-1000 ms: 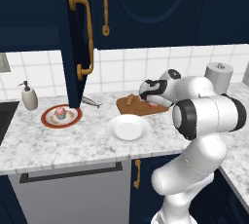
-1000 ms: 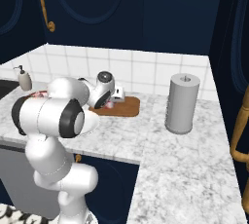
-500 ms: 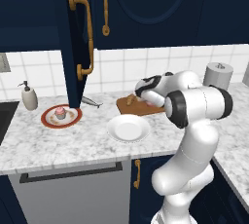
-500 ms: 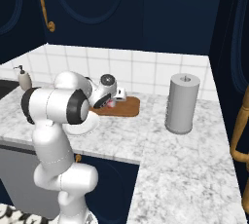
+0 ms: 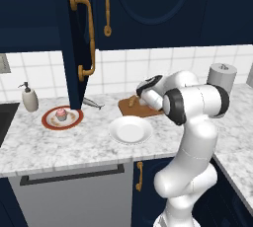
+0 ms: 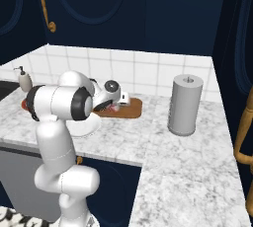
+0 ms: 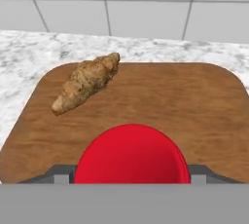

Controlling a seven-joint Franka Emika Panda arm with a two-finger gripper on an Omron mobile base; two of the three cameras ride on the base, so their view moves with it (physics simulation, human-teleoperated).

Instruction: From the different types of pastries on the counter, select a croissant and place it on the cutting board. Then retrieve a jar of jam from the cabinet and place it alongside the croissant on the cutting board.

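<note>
The brown cutting board (image 7: pixel 194 101) lies on the marbled counter (image 5: pixel 49 142) by the tiled wall. The golden-brown croissant (image 7: pixel 85 83) rests on the board's far left part, also seen as the croissant (image 5: pixel 131 101) in the left base view. My gripper (image 7: pixel 131 174) hovers low over the near part of the board, shut on the red jar of jam (image 7: pixel 131 152), with a finger against each side. The right base view shows the jar (image 6: pixel 114 106) under my hand over the board (image 6: pixel 132 111). The navy cabinet door (image 5: pixel 74 38) stands open at the left.
A white plate (image 5: pixel 130 130) sits in front of the board. A pink cupcake (image 5: pixel 61 114) stands on a red-rimmed plate (image 5: pixel 49 122) to the left, with a grey fish (image 5: pixel 92 103) and a soap bottle (image 5: pixel 29 97) nearby. A tall grey canister (image 6: pixel 185 103) stands right of the board.
My hand has shifted a little to the left over the cutting board with the jar still in it, and the elbow has swung in closer. The croissant has not moved.
</note>
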